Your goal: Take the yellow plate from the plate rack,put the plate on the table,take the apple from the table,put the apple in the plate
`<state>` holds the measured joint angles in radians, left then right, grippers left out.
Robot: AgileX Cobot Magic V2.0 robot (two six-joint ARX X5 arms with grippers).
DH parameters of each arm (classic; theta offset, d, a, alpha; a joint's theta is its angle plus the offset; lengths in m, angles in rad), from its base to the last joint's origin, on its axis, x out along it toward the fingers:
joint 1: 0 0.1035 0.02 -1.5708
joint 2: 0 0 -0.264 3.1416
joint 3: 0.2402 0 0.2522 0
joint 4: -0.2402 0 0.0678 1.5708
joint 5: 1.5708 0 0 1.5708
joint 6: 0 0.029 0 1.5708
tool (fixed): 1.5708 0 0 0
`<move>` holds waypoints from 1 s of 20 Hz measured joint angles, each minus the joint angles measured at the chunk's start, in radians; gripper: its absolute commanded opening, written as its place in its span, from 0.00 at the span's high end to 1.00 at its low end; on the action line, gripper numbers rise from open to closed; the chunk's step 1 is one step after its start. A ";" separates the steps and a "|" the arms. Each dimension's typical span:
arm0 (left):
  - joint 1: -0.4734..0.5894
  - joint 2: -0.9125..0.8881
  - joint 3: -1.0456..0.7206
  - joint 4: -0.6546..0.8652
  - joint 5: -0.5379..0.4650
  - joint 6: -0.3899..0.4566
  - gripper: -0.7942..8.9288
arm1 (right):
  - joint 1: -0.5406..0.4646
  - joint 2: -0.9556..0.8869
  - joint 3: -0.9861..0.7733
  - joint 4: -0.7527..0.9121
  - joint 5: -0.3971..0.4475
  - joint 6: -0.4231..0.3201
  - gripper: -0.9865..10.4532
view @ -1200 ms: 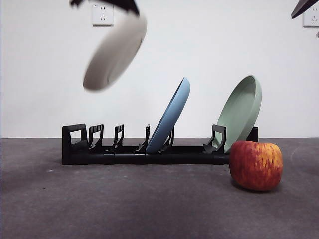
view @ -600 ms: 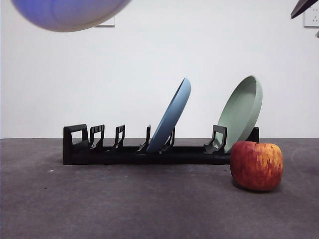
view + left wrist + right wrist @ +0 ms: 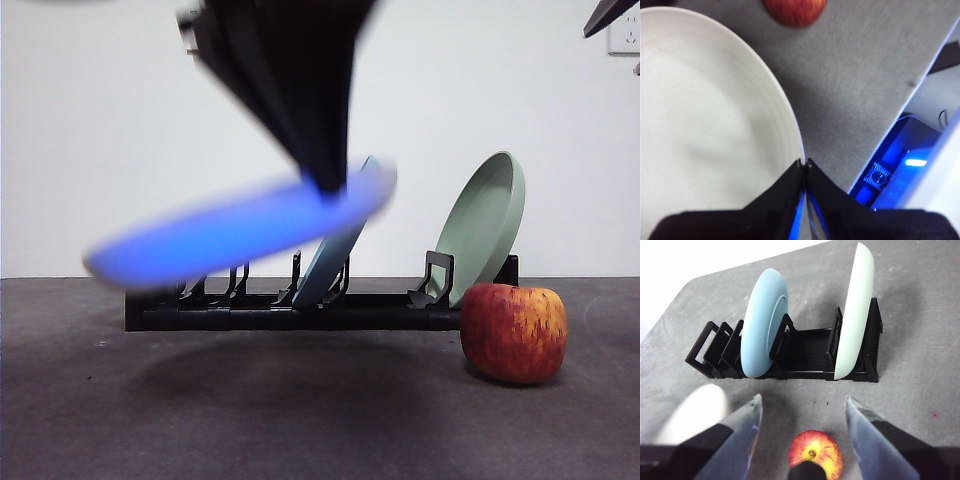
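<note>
Cream-coloured, the yellow plate (image 3: 705, 125) is hanging above the counter (image 3: 300, 400), in front of the plate rack (image 3: 290, 310), its rim pinched by the left gripper (image 3: 804, 162). The right gripper (image 3: 802, 407) is waiting half open above the apple (image 3: 815, 452). Next, I think, the plate needs laying flat, clear of the apple.
</note>
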<state>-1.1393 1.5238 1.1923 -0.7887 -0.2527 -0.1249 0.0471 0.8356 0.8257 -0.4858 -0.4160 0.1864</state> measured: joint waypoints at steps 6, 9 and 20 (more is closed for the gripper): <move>0.026 0.232 -0.008 0.075 0.000 0.013 0.93 | -0.001 0.000 0.000 0.000 0.000 0.000 0.67; 0.026 0.268 -0.008 0.080 -0.010 0.019 0.81 | -0.001 0.000 0.000 0.000 0.000 0.000 0.67; 0.037 -0.128 0.039 0.125 -0.022 0.019 0.56 | 0.079 0.029 0.122 -0.067 0.000 -0.052 0.63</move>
<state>-1.1023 1.3956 1.2316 -0.6636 -0.2749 -0.1055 0.1265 0.8646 0.9474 -0.5529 -0.4160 0.1345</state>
